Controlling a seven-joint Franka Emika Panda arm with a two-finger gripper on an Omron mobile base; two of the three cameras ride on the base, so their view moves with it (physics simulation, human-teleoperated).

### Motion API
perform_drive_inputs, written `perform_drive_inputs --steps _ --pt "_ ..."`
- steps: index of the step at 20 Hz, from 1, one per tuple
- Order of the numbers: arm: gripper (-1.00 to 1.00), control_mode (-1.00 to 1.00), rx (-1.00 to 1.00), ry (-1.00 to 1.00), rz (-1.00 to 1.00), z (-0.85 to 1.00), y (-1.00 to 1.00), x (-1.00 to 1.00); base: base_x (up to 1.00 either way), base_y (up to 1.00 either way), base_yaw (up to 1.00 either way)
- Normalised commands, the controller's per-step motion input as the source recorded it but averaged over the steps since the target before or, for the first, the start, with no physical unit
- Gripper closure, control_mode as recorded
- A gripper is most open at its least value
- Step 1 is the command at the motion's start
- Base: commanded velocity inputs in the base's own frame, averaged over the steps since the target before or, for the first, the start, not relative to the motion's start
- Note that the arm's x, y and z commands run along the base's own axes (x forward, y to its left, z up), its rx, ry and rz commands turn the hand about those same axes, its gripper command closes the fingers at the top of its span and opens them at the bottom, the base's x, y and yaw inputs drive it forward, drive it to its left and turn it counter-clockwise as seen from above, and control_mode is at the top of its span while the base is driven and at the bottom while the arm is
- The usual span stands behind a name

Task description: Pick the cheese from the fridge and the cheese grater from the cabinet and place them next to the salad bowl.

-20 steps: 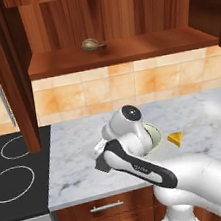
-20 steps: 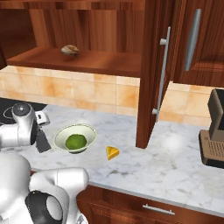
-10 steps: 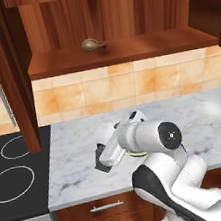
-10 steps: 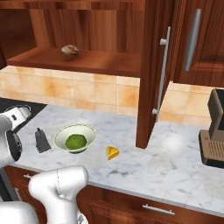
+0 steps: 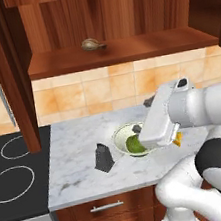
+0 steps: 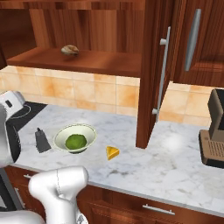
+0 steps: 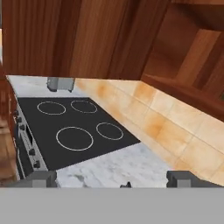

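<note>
The dark grey cheese grater (image 5: 104,157) (image 6: 42,140) stands upright on the marble counter, just left of the salad bowl (image 5: 117,134) (image 6: 60,136) with its green ball. On the bowl's other side lies the yellow cheese (image 6: 112,152), half hidden behind my arm as a sliver (image 5: 178,140) in the left base view. My gripper (image 7: 113,180) is open with nothing between its fingertips (image 7: 43,178) and faces the stove. The white hand is held up in front of the counter. The cabinet shelf (image 5: 123,50) (image 6: 87,61) holds a brown lump (image 5: 92,44). The fridge is out of view.
A black stove (image 5: 11,174) (image 7: 74,131) adjoins the counter on the left, with a toaster (image 7: 60,83) beyond it. Open cabinet doors hang at the left (image 5: 5,73) and right (image 6: 151,74). A coffee machine (image 6: 214,131) stands far right.
My arm has drawn away from the grater and swung up and back from the counter. The grater stays upright on the counter. The gripper has stayed open.
</note>
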Motion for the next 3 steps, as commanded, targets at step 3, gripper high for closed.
perform_drive_inputs --steps 3 --pt "-1.00 -1.00 0.00 -0.06 0.00 0.00 0.00 -0.10 0.00 0.00 0.00"
